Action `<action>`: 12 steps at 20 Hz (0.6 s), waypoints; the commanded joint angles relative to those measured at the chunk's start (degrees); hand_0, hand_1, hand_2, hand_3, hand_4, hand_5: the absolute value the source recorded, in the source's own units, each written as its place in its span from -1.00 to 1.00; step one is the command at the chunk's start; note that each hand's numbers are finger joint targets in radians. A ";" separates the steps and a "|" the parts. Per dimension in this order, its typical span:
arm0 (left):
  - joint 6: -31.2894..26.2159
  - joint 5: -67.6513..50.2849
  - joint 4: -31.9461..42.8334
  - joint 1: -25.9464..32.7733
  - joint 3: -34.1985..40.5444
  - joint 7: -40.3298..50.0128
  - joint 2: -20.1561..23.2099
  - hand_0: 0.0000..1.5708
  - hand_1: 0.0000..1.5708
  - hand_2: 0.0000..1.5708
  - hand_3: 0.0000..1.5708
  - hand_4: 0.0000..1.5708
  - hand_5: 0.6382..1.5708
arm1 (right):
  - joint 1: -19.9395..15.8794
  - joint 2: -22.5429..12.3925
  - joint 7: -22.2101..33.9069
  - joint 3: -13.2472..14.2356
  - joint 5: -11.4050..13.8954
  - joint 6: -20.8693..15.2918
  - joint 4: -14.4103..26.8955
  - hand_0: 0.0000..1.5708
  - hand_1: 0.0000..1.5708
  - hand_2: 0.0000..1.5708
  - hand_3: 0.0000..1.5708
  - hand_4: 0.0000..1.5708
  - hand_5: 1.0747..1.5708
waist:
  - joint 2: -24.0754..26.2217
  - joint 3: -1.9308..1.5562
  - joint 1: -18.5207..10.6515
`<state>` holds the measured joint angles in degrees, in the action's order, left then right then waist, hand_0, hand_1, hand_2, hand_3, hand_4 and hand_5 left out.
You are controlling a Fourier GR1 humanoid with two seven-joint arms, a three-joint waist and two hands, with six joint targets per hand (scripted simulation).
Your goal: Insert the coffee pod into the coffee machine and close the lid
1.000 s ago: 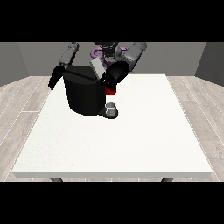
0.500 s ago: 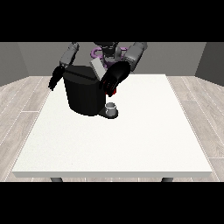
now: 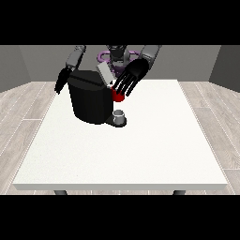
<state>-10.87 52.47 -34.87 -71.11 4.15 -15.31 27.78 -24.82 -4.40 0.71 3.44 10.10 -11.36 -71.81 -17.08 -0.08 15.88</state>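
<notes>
**Figure. Front view, the hand at the machine's open top.**

We show the coffee machine (image 3: 91, 101) standing on the far left part of the table (image 3: 140, 154). Its lid (image 3: 104, 75) is raised and tilted, so it is not yet closed.

The hand at the view's right (image 3: 129, 79) hovers beside the lid at the machine's upper right corner. Its fingers are straight and fanned out, pointing down towards a red thing at the machine (image 3: 118, 96). They are curled round nothing that we can see.

Half a second ago the same hand read as a more compact dark shape, set slightly lower against the machine. It has since lifted a little towards the view's right, and its fingers have spread. We take this as a release at the opening, or a withdrawal from it, though the view is too small to confirm that anything was let go.

A grey thing (image 3: 119, 115) sits on the machine's base, below the red thing. We cannot tell whether it is the coffee pod.

The hand at the view's left (image 3: 61, 83) hangs beside the machine's far side. We cannot tell whether it is released or clenched.

If the insertion is done, what remains is to press the lid down. The outstretched hand is well placed for that.
</notes>
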 commanded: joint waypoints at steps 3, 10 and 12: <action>-2.45 -1.91 -0.82 7.08 -0.48 1.33 -6.18 -1.00 -1.00 -1.00 -1.00 -1.00 1.00 | 5.34 0.10 -1.47 1.87 -1.17 -0.32 3.74 -1.00 -1.00 -1.00 -1.00 -1.00 1.00 | 9.06 0.06 -6.06; -3.68 -16.91 -1.45 13.95 10.79 -1.49 -15.11 -1.00 -1.00 -1.00 -1.00 -0.75 1.00 | 12.64 1.14 -3.69 2.48 -2.03 -0.58 5.05 -1.00 -1.00 -1.00 -1.00 -1.00 1.00 | 18.33 0.18 -11.53; -2.71 -20.26 -1.29 20.24 12.84 -5.02 -18.00 -1.00 -1.00 -1.00 -1.00 -0.47 1.00 | 14.08 0.11 -3.85 3.45 -2.89 0.15 4.49 -1.00 -1.00 -1.00 -1.00 -1.00 1.00 | 20.91 0.21 -14.37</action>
<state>-12.84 39.98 -36.31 -56.87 11.60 -17.73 15.29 -13.29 -4.04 -2.70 5.33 8.35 -11.01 -67.98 -0.99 0.07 5.95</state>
